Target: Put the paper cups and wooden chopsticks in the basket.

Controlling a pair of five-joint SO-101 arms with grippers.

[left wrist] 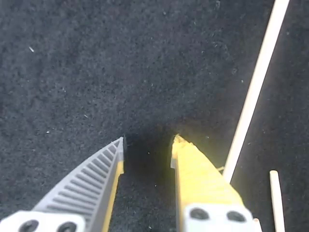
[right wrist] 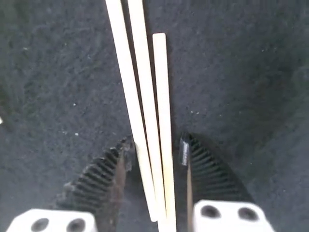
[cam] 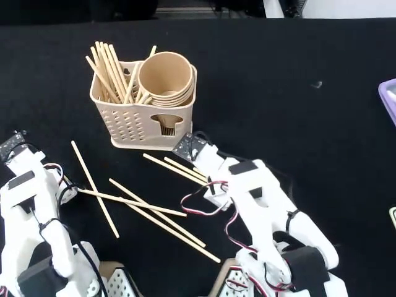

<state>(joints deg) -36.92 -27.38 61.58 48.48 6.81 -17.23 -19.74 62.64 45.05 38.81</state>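
High view: one beige perforated basket (cam: pixel 133 124) stood upright on the black surface (cam: pixel 297 124), toward the back of it, left of centre. Contents: a nested stack of paper cups (cam: pixel 166 77), mouth up, in the basket's right side; a bundle of wooden chopsticks (cam: pixel 110 68) leaning in its left side, tips rising above the rim. Outside the basket, loose chopsticks (cam: pixel 148 213) lay flat on the surface between the two arms, several crossing one another. A further group of three chopsticks (cam: pixel 176 168) lay side by side just in front of the basket, running under the tip of the right arm (cam: pixel 263 198). One purple item (cam: pixel 388 99), cut off by the frame, sat at the right edge, well apart from the rest. Left wrist view: left gripper (left wrist: pixel 148 142) was open, jaws apart, low over bare black surface with nothing between them; one chopstick (left wrist: pixel 253 92) lay just beside the yellow jaw, not touching it. Right wrist view: right gripper (right wrist: pixel 154 147) was open, its jaws set on either side of the three chopsticks (right wrist: pixel 145 96), which lay parallel and close together between them.
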